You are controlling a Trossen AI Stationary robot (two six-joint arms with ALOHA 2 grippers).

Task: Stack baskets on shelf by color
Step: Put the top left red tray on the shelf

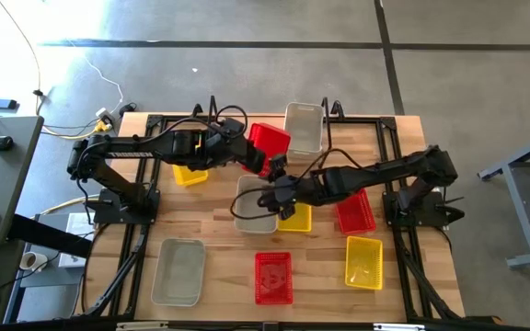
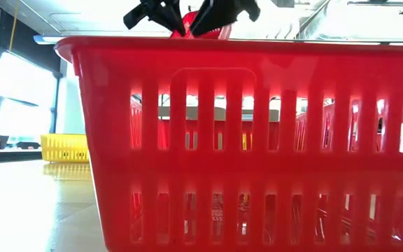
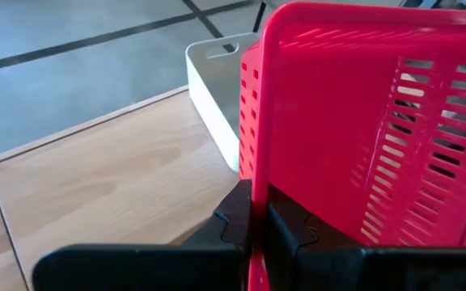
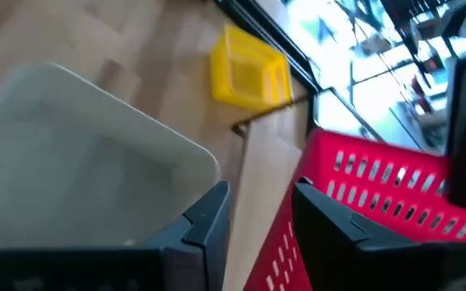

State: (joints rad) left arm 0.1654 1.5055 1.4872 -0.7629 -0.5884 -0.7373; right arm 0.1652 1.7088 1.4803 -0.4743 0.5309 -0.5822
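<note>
My left gripper is shut on a red basket held above the table's middle, near the far side. A grey-white basket sits at the far edge between the upright loops of the black shelf. My right gripper hangs open over the table's middle, touching nothing. One of its fingers is beside another grey-white basket, the other beside the raised red basket. In the low view both grippers show only at the top edge, above a near red basket. My left gripper pinches an edge of the red basket's wall between its two fingers, one finger on each face. The fingers come from the table's left, slanting down. The basket stands tipped steeply on its side in the hold, lifted clear of the table.
On the wooden table lie a yellow basket at the left, a yellow one right beside the middle grey-white one, a red one, a yellow one, a red one and a grey-white one near the front.
</note>
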